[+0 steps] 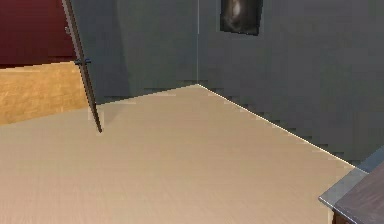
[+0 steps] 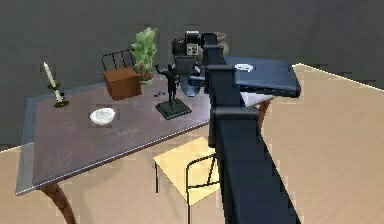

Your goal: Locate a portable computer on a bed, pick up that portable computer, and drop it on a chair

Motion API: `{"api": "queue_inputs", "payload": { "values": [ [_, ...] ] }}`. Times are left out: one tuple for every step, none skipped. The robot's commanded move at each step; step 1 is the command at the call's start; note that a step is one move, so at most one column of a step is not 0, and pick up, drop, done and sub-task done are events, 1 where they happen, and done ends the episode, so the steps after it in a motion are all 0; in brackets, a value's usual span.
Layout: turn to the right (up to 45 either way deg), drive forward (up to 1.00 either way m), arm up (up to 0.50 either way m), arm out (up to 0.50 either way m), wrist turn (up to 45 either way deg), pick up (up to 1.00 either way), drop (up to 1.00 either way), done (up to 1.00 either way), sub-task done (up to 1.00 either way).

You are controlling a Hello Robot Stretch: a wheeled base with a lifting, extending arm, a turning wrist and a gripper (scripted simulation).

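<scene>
My pincer (image 2: pixel 186 58) stands at the far end of my arm (image 2: pixel 235 140), out over the grey table (image 2: pixel 60 140). Its degree of opening cannot be determined. A dark statuette (image 2: pixel 172 88) and a leafy plant (image 2: pixel 146 45) stand on the table at and behind its fingers, so I cannot tell whether it grasps anything. The laptop (image 2: pixel 262 76), a closed dark blue slab, lies level just right of the arm's far end, above the table's right end; whether it rests there or hangs clear cannot be told. Containers: a brown box (image 2: pixel 122 82) with the dark wire back of a chair behind it, and a white bowl (image 2: pixel 101 116), contents not discernible. A white candle (image 2: pixel 47 74) stands near the table's left end. A chair (image 2: pixel 185 165) with a yellow seat sits at the table's near edge, left of the arm.
</scene>
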Motion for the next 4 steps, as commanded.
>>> {"api": "queue_inputs", "payload": {
  "values": [
    [0.0, 0.0, -0.38, 0.0, 0.0, 0.0, 0.0, 0.0, 0.0],
    [0.0, 0.0, -0.5, 0.0, 0.0, 0.0, 0.0, 0.0, 0.0],
    [0.0, 0.0, 0.0, 0.0, 0.0, 0.0, 1.0, 0.0, 0.0],
    [0.0, 0.0, 0.0, -0.1, 0.0, 0.0, 0.0, 0.0, 0.0]
  ]
}}
